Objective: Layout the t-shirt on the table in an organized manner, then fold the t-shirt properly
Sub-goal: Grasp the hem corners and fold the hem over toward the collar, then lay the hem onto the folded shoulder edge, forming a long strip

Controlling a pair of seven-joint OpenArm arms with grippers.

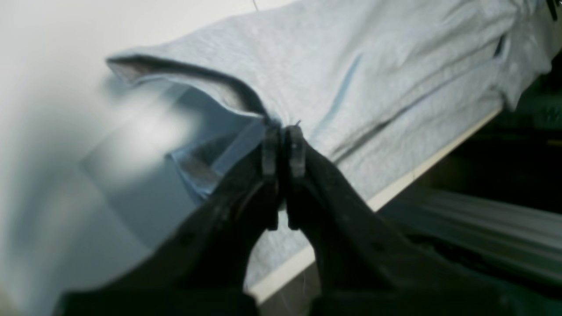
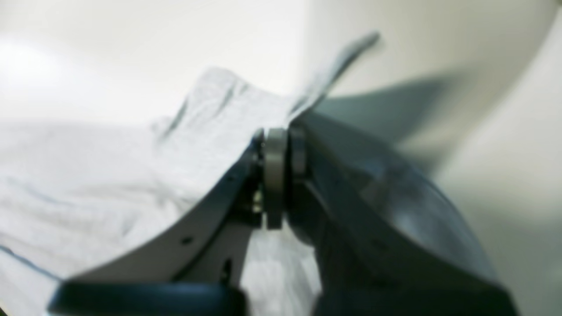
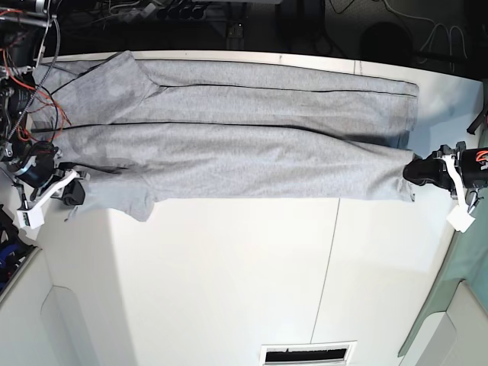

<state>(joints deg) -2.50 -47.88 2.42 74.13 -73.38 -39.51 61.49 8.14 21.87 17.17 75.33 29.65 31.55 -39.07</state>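
Observation:
The light grey t-shirt [image 3: 244, 137] lies stretched lengthwise across the far half of the white table [image 3: 229, 274], plain side up, no lettering in sight. My left gripper [image 3: 415, 169] is at the shirt's right end, shut on its hem corner; in the left wrist view the gripper [image 1: 283, 131] pinches the fabric [image 1: 351, 79] and lifts the edge a little. My right gripper [image 3: 72, 194] is at the shirt's left end near a sleeve; in the right wrist view it [image 2: 281, 136] is shut on a raised fold of the shirt [image 2: 131, 184].
Red and black cables and electronics [image 3: 23, 69] crowd the far left corner. The table's far edge [image 1: 395, 188] runs just past the shirt. A thin dark seam [image 3: 333, 252] crosses the tabletop. A vent slot [image 3: 309, 354] sits at the near edge.

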